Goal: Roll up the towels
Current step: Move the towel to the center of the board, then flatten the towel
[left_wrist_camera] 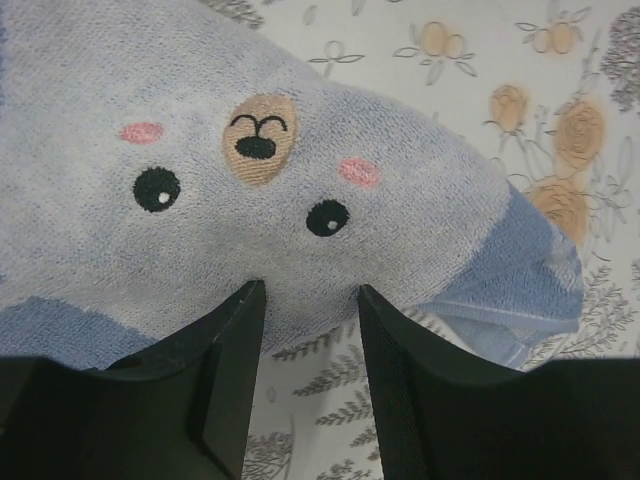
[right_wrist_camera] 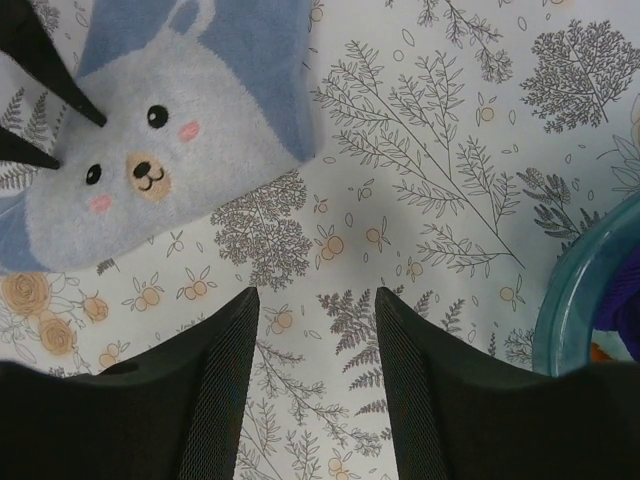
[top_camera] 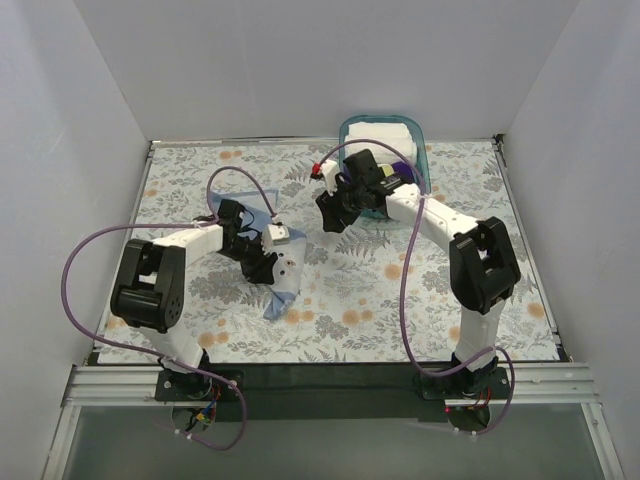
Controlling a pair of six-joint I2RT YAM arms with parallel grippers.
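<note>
Light blue terry towel with a bear face [right_wrist_camera: 150,170] is noted on the floral tablecloth [right_wrist_camera: 430,150], to the left of the right gripper [right_wrist_camera: 315,295], whose jaws are held released and empty. Left gripper [left_wrist_camera: 310,290] is set at the towel's edge; a pinch is possibly engaged but unconfirmed.

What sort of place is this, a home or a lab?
Most likely a robot lab test cell: plain white walls box in the table, and a left arm and right arm are bolted to a metal rail.
</note>
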